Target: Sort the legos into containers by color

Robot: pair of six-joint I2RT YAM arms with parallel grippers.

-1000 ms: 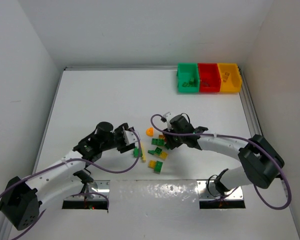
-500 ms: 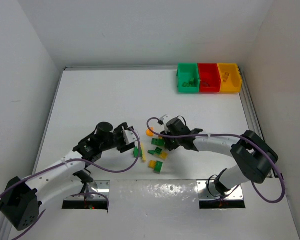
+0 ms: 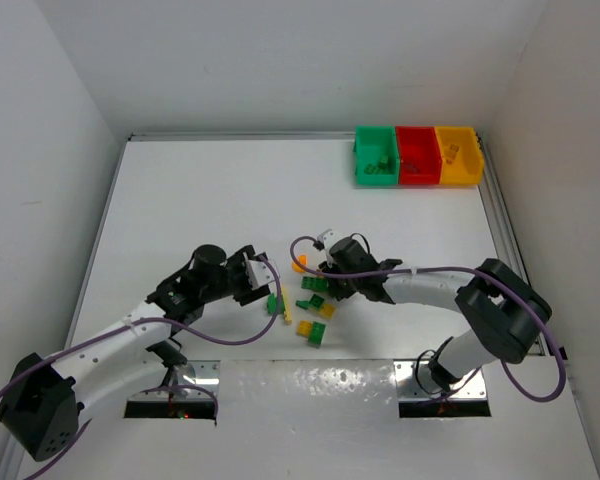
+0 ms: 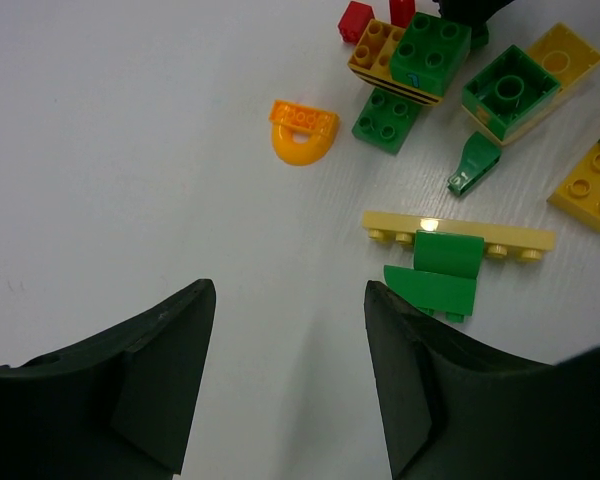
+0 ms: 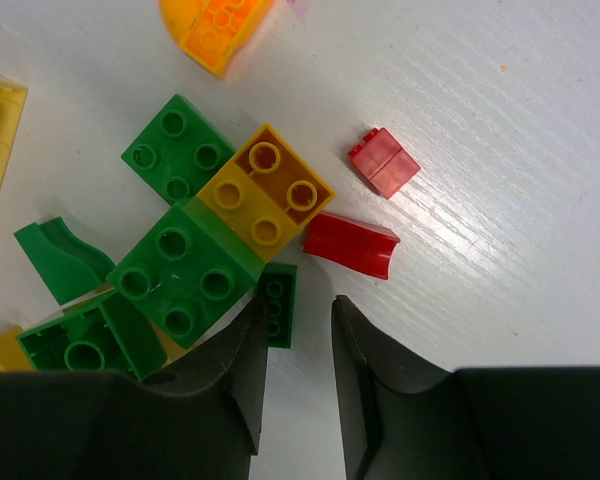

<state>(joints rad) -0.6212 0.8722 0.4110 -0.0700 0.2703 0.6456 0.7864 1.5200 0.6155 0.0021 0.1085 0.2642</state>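
Loose legos [image 3: 315, 300] lie in a cluster at the table's middle, with an orange arch [image 3: 299, 264] beside them. My right gripper [image 3: 326, 274] is low over the cluster's far side. In the right wrist view its jaws [image 5: 295, 310] stand slightly apart and hold nothing. A small dark green plate [image 5: 275, 305] lies at the left fingertip, and a red curved piece [image 5: 352, 245] and a small red brick [image 5: 383, 162] lie just ahead. My left gripper [image 3: 263, 285] is open and empty [image 4: 290, 300], beside a cream plate [image 4: 460, 232] with a green piece [image 4: 435, 272].
The green bin [image 3: 376, 158], red bin [image 3: 417, 155] and yellow-orange bin [image 3: 457, 155] stand in a row at the far right corner, each with pieces inside. A metal rail [image 3: 500, 230] runs along the table's right edge.
My right gripper has crept a little to the left, closer over the lego cluster. The left arm and the bricks have not moved.
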